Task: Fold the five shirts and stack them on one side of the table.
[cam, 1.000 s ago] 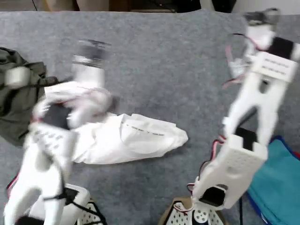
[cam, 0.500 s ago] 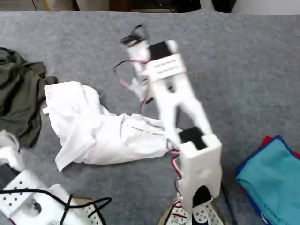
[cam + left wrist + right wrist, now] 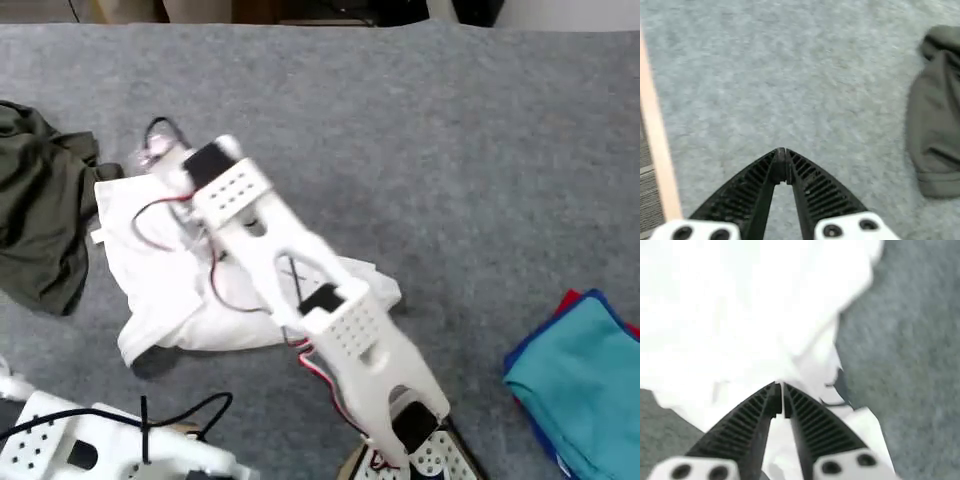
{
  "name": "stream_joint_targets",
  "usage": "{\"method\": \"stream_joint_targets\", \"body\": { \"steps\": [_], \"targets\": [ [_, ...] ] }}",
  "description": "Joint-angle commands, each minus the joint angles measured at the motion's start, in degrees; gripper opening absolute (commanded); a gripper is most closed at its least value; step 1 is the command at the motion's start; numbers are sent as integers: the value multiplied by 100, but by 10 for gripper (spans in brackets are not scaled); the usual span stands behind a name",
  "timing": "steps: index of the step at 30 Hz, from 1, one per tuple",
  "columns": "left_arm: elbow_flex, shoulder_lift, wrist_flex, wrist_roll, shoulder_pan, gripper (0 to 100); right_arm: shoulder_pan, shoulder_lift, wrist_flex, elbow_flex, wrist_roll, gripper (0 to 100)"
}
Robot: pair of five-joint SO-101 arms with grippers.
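The gray felt table (image 3: 450, 150) is carrying all the clothes. The right arm (image 3: 300, 290) is leaning across it from the near edge, slanting over the white shirt (image 3: 160, 290), which is lying crumpled and unfolded left of the middle. A dark green shirt (image 3: 40, 230) is lying bunched at the table's left edge, just beside the white one. At the right near corner, well apart from both, a folded teal shirt (image 3: 580, 380) is sitting on a stack, with red and blue edges showing under it. The left arm (image 3: 90, 450) is sitting low at the near left corner. The right gripper (image 3: 779, 386) is hanging over the white cloth with its fingers pressed together. The left gripper (image 3: 781, 151) is pointing at bare felt, fingertips touching, with the green shirt off to one side and a wooden strip (image 3: 657, 150) at the other.
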Motion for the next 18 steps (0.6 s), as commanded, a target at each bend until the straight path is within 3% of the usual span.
{"method": "stream_joint_targets", "body": {
  "steps": [1, 10, 18],
  "targets": [
    [18, -66, -114, -229, -431, 24, -286, 57, 97, -488, -237, 150],
    [765, -66, -1257, -747, -1319, 24, -541, -171, 114, 154, -466, 101],
    [862, -66, -1319, -932, -1345, 24, -532, -1323, 114, 1209, -475, 101]
  ]
}}
